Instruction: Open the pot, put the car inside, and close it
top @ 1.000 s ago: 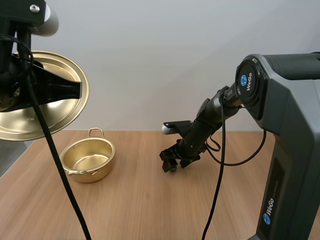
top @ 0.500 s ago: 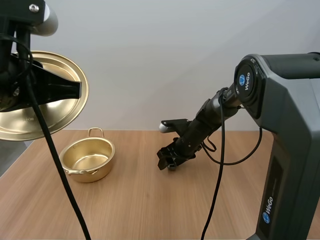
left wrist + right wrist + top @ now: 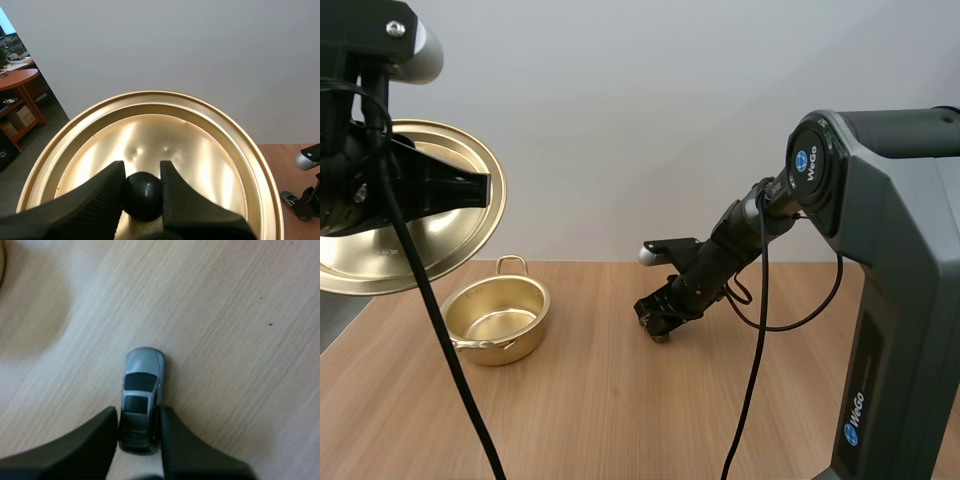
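Pinching the black knob (image 3: 143,196) of the golden lid (image 3: 200,150) between the fingers of the left gripper (image 3: 141,172), high above the 9 o'clock side of the wooden table (image 3: 620,420). Holding that lid tilted on edge, well apart from the pot (image 3: 510,345) and at about 10 o'clock from it in the high view.

Down on the table, an open golden pot, upright, with its bare shiny bottom in view. One loop handle at the 12 o'clock point of its rim, another near 8 o'clock.

At 3 o'clock from the pot and well apart from it, the right gripper (image 3: 138,414), lowered to the tabletop at the end of its sloping black arm. Closed on the rear end of a silver-grey toy car (image 3: 142,385), one black finger pressed to each flank. Standing on the wood on its wheels, nose pointing straight away from the fingers, dark windows and roof facing up.

From the left wrist view, past the lid's rim: the right gripper again, low on the table.
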### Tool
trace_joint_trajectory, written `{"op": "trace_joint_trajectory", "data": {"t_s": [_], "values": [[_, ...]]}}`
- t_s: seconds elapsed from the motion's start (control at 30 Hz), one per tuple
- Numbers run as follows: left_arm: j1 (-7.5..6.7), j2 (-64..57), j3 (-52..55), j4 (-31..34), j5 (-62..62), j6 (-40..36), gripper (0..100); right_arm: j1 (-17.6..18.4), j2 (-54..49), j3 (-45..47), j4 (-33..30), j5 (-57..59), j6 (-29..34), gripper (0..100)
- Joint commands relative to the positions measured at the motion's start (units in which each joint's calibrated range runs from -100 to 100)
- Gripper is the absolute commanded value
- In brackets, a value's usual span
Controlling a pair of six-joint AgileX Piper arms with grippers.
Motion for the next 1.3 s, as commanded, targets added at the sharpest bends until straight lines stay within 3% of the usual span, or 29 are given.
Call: {"op": "trace_joint_trajectory", "data": {"t_s": [0.0,0.3,0.73,0.9,1.07,1.27], "values": [[0.01,-0.1,0.0,0.0,0.0,0.1,0,0.0,0.4,0.0,-0.1,0.0,1.0,0],[0.01,-0.1,0.0,0.0,0.0,1.3,0,0.0,1.0,-0.6,-0.7,0.7,-1.2,0],[0.01,-8.1,0.0,0.1,3.1,4.9,0,0.0,-8.4,-8.2,5.3,18.1,-3.4,0],[0.01,-13.2,0.0,0.4,11.1,4.9,0,0.0,-8.6,-9.2,6.4,29.4,-7.0,0],[0.01,-17.8,0.0,0.8,12.4,4.9,0,0.0,-8.5,-9.2,10.1,32.6,-10.8,0],[0.01,-21.1,-1.7,4.5,12.4,4.9,0,3.6,-8.4,-9.2,12.3,31.0,-14.3,0]]}}
